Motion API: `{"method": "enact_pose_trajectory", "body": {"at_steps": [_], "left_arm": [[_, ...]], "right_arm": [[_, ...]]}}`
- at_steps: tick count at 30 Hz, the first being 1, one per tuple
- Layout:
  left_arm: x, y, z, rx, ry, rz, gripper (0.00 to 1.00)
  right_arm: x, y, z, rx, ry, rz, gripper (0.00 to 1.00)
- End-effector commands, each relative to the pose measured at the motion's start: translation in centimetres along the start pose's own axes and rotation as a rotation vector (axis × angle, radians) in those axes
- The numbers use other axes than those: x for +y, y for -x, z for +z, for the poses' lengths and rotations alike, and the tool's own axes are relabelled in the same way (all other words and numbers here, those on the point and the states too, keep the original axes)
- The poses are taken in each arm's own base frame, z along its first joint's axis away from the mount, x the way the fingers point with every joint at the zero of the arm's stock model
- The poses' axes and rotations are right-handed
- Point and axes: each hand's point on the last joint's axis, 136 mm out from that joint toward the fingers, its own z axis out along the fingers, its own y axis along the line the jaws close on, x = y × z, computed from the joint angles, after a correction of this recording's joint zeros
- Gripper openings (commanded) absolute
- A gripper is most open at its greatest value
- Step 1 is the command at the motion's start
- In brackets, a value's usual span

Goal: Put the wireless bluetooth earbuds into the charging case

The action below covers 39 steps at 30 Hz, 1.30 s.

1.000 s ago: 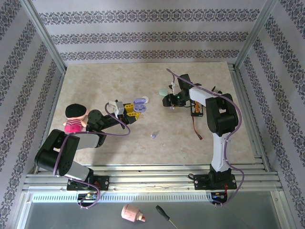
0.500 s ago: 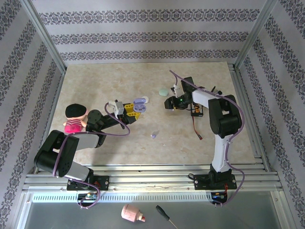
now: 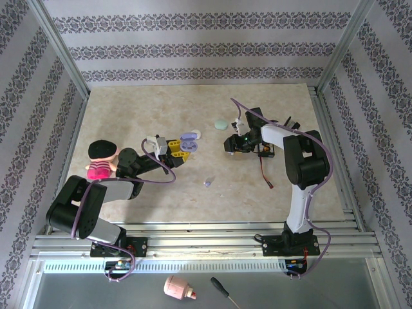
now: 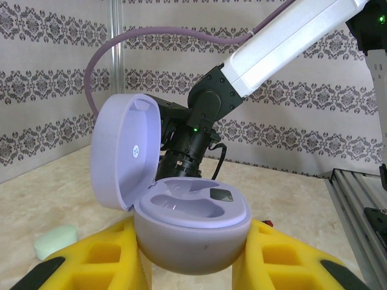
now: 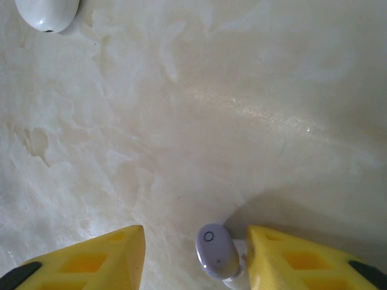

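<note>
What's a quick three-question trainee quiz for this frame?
1. True or false: the lilac case in the left gripper has its lid shut.
2. What lies inside the open right gripper? A screwdriver; B lilac earbud; C doll.
3. What colour is the loose case nearest the back wall?
Key: 1 false; 2 B; 3 pale green.

White object (image 5: 47, 13) cut by top edge; lilac earbud (image 5: 214, 251) underside hidden.
</note>
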Motion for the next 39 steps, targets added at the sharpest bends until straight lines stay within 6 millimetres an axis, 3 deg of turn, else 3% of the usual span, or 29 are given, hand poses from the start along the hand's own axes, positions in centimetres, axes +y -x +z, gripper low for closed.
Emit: {"method": "enact_pose_trajectory", "body": {"at_steps": [1,10,17,22,29,35,39], "left_arm": [[0.0,1.4,-0.1,-0.032,-0.014,0.026,0.2],[0.1,1.2,-0.1,-0.017,-0.007,0.032,0.2],[0.1,1.0,0.0,-0.028,-0.013,0.021,0.2],[0.3,1.0,-0.3,-0.034,0.015,0.028,0.19],[2.9,0.0,-2.5,0.007,0.159,0.049,0.19],[5.9,0.3,-5.7,-0.031,0.324,0.035,0.18],[6.6,0.3,-6.9,-0.045,0.382,0.037,0.19]], "right_arm": [[-0.1,0.1,0.2,0.015,0.01,0.009,0.42],[-0.4,-0.4,-0.1,0.026,-0.008,0.034,0.37],[-0.7,-0.7,-0.6,0.026,-0.046,0.02,0.46],[-0.8,0.1,-2.4,-0.034,-0.214,-0.041,0.49],[-0.1,-0.5,-4.6,-0.072,-0.579,-0.157,0.51],[1.5,-1.1,-4.0,-0.029,-0.789,-0.282,0.48],[1.9,-1.5,-3.0,0.022,-0.917,-0.353,0.45]]}}
